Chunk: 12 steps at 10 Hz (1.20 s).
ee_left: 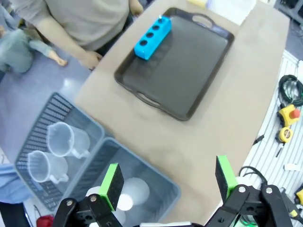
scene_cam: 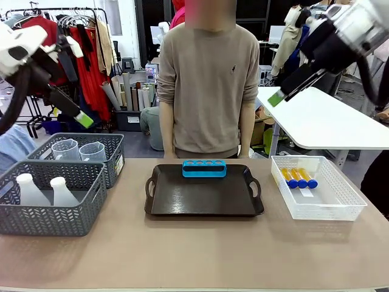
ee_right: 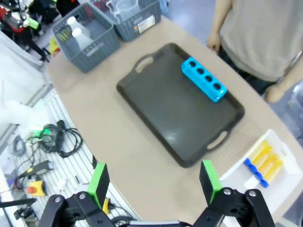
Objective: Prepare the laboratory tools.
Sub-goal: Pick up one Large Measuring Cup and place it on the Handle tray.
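Front view shows tray (scene_cam: 203, 201) between baskets (scene_cam: 51, 214); left end effector (ee_left: 168, 182), right end effector (ee_right: 154, 180) both apart.

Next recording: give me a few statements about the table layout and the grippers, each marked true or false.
1. The rack stands on the tray. True.
2. The tubes sit in the rack's holes. False: they lie in the white basket.
3. The left gripper and right gripper are open and empty. True.
4. The beakers are on the tray. False: they stand in the far grey basket.
5. Two flasks stand in the near grey basket. True.
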### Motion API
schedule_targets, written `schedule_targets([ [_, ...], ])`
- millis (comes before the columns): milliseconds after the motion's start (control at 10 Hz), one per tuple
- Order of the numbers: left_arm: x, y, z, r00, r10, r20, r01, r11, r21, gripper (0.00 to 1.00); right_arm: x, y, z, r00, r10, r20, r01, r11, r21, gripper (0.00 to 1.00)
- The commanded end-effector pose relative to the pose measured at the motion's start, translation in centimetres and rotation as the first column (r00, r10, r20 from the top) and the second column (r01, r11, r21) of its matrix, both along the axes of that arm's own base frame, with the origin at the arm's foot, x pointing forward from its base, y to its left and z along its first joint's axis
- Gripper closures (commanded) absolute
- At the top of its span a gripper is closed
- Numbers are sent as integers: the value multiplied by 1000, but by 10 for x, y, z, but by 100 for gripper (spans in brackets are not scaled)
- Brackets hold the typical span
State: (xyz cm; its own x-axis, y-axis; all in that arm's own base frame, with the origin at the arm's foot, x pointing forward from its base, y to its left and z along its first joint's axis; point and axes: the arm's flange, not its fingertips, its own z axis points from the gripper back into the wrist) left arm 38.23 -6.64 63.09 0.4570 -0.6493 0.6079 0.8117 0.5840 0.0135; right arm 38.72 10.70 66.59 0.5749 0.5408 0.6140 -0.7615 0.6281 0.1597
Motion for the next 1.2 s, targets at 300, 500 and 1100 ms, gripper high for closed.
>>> schedule_targets([
  [300, 19, 38, 23, 988, -52, 145, 60, 997, -52, 0, 10, -66, 31, 997, 60, 40, -63, 995, 78, 0],
  [500, 28, 59, 17, 982, -55, 183, 71, 994, -83, 0, 9, -98, 27, 995, 71, 71, -79, 990, 117, 0],
  [1100, 46, 77, 18, 984, -12, 175, 35, 991, -128, 0, -4, -142, 16, 987, 120, 107, -127, 990, 57, 0],
])
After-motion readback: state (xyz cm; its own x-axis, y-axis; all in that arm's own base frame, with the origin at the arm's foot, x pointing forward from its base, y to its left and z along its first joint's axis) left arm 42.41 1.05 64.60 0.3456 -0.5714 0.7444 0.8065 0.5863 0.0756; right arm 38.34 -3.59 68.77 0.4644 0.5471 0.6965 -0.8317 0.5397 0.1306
